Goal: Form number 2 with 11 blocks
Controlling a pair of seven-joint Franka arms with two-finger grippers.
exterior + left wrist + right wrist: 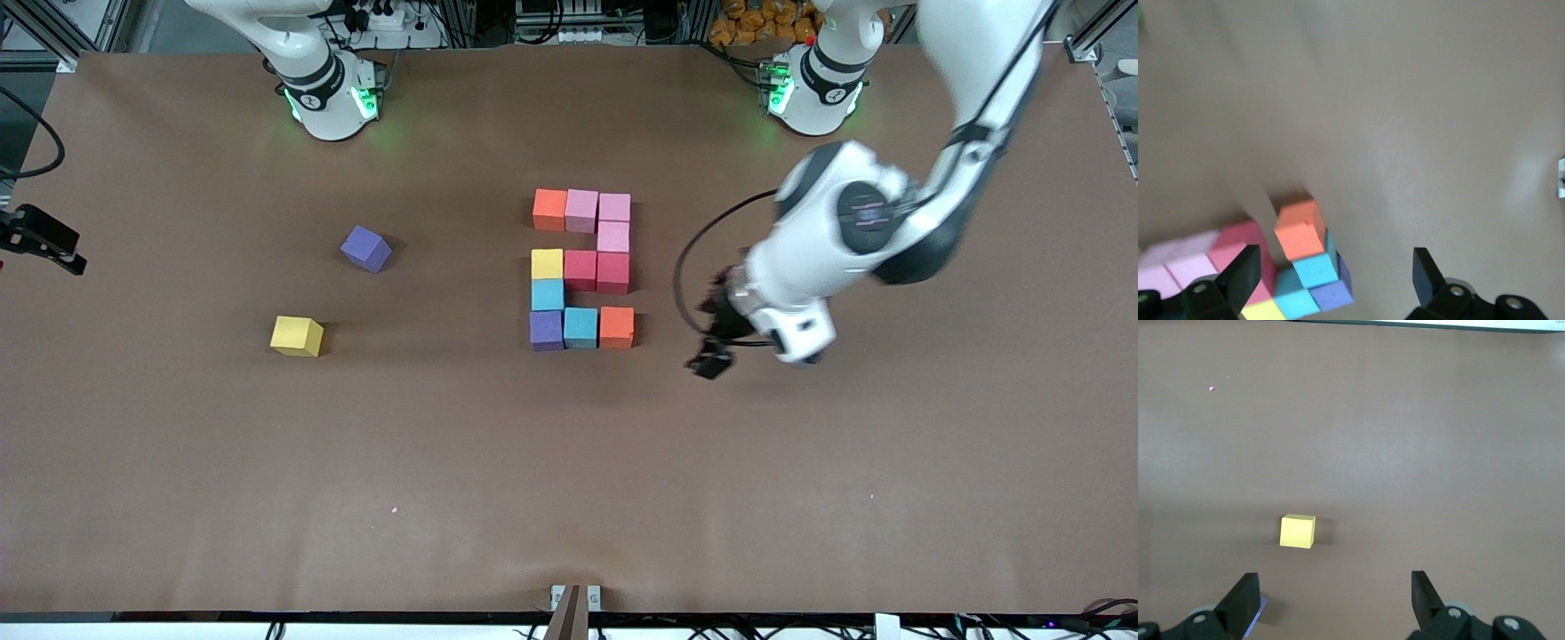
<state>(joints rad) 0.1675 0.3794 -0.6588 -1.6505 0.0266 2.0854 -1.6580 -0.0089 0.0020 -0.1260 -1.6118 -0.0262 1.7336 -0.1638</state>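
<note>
Number 2 (582, 269) stands complete with 11 blocks, so left gripper (711, 342) hovers beside it, open and empty; right gripper (1331, 603) hangs spread, empty, over the spare yellow cube (1297, 531).

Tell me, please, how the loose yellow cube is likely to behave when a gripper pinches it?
The loose yellow cube looks like matte foam, so probably light and slightly squashy. Its flat faces suggest it won't roll, and the matte surface should resist slipping.
</note>
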